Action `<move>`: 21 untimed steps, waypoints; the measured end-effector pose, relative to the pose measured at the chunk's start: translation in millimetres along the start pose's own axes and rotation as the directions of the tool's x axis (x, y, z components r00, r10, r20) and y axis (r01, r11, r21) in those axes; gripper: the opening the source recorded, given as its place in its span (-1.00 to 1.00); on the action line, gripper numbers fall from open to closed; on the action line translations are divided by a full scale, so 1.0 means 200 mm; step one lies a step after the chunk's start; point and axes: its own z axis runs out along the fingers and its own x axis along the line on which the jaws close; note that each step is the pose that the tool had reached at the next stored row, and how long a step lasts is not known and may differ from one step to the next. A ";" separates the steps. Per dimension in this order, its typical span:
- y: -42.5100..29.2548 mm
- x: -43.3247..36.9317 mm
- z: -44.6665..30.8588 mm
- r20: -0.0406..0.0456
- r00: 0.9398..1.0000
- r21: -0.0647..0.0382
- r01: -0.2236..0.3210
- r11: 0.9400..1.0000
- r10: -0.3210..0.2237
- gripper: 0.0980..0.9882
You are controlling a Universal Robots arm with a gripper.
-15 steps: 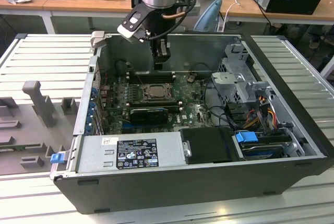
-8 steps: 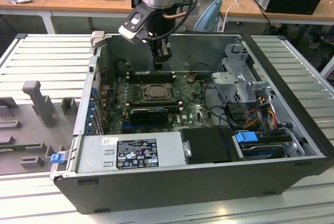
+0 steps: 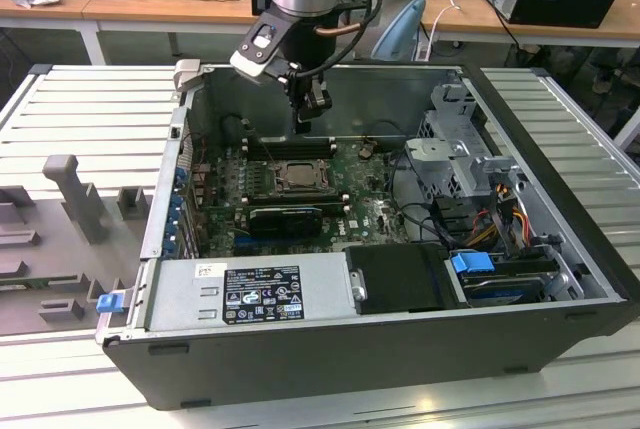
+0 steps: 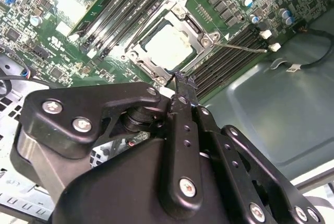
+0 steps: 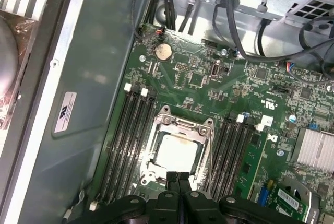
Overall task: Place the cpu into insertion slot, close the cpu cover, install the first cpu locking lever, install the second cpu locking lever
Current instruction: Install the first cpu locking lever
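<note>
Well, taking the exterior view from its left: the ribbed grey worktop [image 3: 90, 109] carries grey fixture blocks [image 3: 70, 184], well apart from my end effector [image 3: 305, 114]. Next comes the open computer case [image 3: 160, 209]; its side wall rises at the exterior view's left of me, with open board between it and me. My end effector hangs inside the case above the motherboard [image 3: 370, 214], close to the far case wall [image 5: 94, 104], so that edge leaves me the least room.

In both wrist views my fingertips [image 5: 178, 176] are pressed together, and I see nothing between them. The cpu [image 5: 177, 151] lies in its socket just below and ahead of my tip [image 4: 182, 80], apart from it. The cpu cover [image 5: 181, 122] lies flat around it, the pale top showing through its window. Memory slots [image 5: 130, 140] flank the socket on both sides. In the second wrist view a thin bright rod [image 4: 242, 48] runs from the socket's corner out across the slots.

Nearer the camera than me sit a long black card [image 3: 285, 217] and the power supply [image 3: 250, 294]. At the exterior view's right, loose cables [image 3: 400, 189] and the drive cage [image 3: 460, 149] crowd that side.
</note>
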 end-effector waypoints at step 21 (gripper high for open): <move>0.000 0.000 0.000 -0.006 0.984 0.006 0.175 0.984 -0.175 -0.98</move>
